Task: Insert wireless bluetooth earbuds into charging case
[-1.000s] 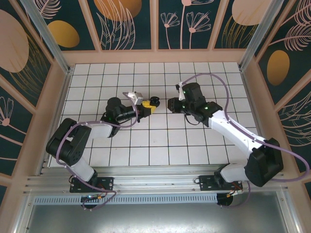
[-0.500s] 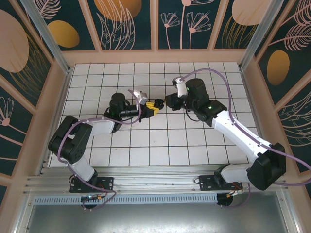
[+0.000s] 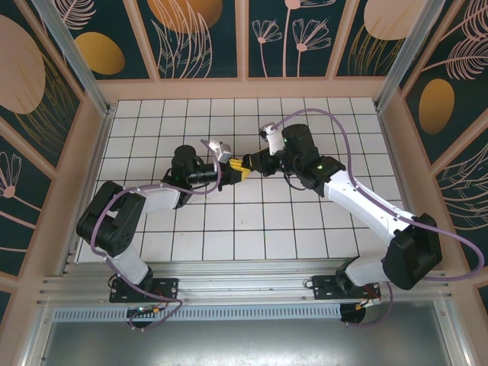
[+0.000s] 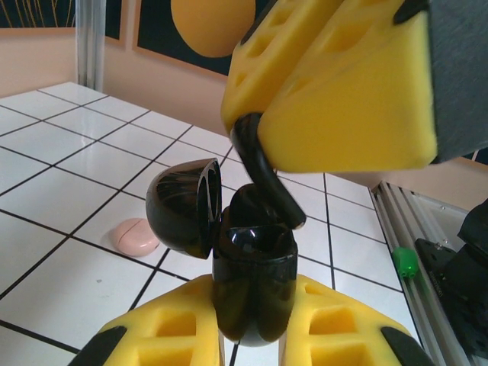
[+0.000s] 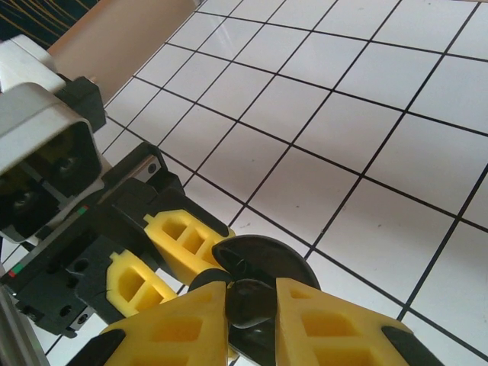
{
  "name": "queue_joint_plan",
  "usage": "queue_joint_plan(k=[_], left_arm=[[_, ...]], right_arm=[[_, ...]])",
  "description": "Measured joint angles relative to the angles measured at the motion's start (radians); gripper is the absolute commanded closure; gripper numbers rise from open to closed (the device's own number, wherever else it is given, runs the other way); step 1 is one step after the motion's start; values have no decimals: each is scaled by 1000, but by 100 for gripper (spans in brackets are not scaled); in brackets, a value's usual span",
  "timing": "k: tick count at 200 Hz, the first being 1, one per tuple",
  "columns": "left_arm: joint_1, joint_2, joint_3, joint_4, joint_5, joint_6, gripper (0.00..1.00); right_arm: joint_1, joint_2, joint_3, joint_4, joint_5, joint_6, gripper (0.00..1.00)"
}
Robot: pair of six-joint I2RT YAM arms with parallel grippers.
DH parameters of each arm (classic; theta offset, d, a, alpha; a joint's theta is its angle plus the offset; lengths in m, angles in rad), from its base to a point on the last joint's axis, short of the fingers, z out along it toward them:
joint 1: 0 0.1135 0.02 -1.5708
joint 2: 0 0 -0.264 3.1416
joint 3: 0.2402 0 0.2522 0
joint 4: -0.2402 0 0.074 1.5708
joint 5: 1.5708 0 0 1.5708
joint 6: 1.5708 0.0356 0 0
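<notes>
A black charging case (image 4: 252,282) stands upright with its lid (image 4: 183,206) swung open to the left, and my left gripper (image 4: 253,309) is shut on its body. A black earbud (image 4: 263,179) hangs stem-down at the case's mouth, touching the rim. My right gripper (image 5: 252,305) is shut on that earbud (image 5: 255,293), just above the open case. In the top view the left gripper (image 3: 238,169) and right gripper (image 3: 256,163) meet tip to tip mid-table. The pale pink earbuds are out of view; the second black one sits in the case.
A pale pink round disc (image 4: 136,236) lies on the tiles just left of the case. The enclosure's aluminium rail (image 4: 396,221) runs along the right, with a green part (image 4: 406,261) beside it. White grid tiles (image 3: 252,221) spread around both arms.
My right gripper has travelled left with the black earbud, from a gap of about one tile to right over the open case. The left gripper shifted slightly right, then held.
</notes>
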Motion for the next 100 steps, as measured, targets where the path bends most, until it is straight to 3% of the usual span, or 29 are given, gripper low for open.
queue_joint_plan(k=[100], left_arm=[[0,1,0,62,4,-63,92]], right_arm=[[6,8,0,56,1,0,80]])
